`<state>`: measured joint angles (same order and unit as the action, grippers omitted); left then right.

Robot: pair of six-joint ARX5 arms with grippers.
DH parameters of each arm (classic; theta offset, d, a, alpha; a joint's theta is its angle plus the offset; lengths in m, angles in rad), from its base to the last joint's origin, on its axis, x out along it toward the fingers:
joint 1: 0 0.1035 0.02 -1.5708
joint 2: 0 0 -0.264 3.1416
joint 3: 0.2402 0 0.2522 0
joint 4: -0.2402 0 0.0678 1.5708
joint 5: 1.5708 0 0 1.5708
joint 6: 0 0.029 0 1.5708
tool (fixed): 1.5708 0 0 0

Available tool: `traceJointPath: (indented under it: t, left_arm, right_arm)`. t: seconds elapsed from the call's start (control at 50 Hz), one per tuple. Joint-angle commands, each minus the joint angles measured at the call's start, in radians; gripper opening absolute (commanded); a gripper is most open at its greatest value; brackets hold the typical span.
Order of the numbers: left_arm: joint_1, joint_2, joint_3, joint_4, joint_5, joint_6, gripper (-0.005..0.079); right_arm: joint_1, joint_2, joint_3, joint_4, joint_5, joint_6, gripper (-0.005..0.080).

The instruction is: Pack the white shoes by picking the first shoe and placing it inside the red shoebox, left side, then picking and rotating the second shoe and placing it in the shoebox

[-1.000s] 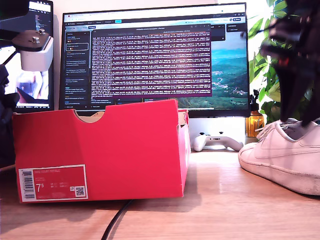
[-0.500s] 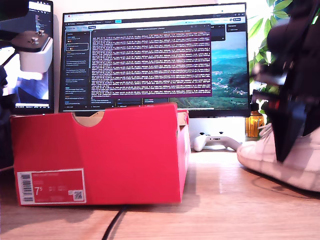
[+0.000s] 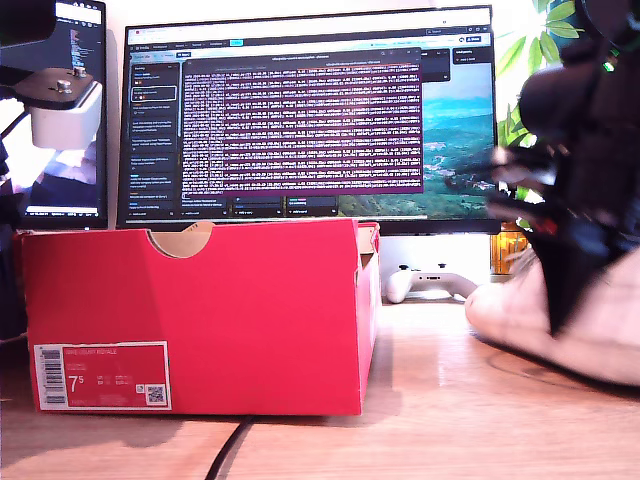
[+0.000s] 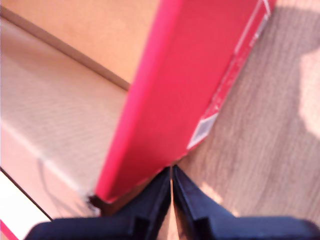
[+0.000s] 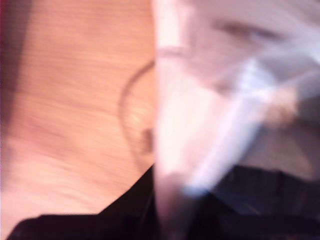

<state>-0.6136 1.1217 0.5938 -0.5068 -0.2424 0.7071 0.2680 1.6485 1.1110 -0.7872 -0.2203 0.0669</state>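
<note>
First wrist view: your first gripper [image 4: 171, 172] has its jaws pressed together, holding nothing, tips at the red shoebox [image 4: 200, 75] wall.
Second wrist view: blurred; your second gripper [image 5: 165, 210] is at the white shoe [image 5: 200, 100]; grip cannot be told.
Exterior view: shoebox [image 3: 200, 310] on the table [image 3: 450, 420] at the view's left; shoe [image 3: 510, 310] at its right.

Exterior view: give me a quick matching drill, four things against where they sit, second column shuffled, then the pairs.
Things:
1. shoebox
2. shoe
3. game controller
4. monitor

Places:
A. behind the shoebox, screen lit
B. the exterior view's right, under a dark arm
C. the exterior view's left half, on the table
D. below the monitor, between shoebox and shoe

Pairs: 1-C, 2-B, 3-D, 4-A
</note>
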Motion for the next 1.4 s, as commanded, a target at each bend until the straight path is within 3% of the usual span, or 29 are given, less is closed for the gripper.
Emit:
traceJointPath:
  t: [0.0, 0.38, 0.52, 1.0, 1.38]
  left_arm:
    - [0.000, 0.006, 0.009, 0.007, 0.003, 0.000, -0.0019]
    - [0.000, 0.006, 0.009, 0.005, 0.003, 0.000, -0.0019]
    - [0.000, 0.006, 0.009, 0.006, 0.002, 0.000, -0.0019]
    - [0.000, 0.006, 0.009, 0.007, 0.002, 0.000, -0.0019]
    - [0.000, 0.006, 0.009, 0.008, 0.001, 0.000, -0.0019]
  right_arm:
    - [0.046, -0.006, 0.073, -0.012, -0.026, 0.027, -0.0013]
    - [0.200, -0.016, 0.393, -0.208, -0.037, 0.143, -0.0013]
    - [0.248, -0.016, 0.492, -0.224, -0.037, 0.193, -0.0013]
    - [0.437, 0.039, 0.523, 0.148, -0.030, 0.525, -0.0013]
    - [0.514, 0.179, 0.523, 0.287, 0.003, 0.720, -0.0013]
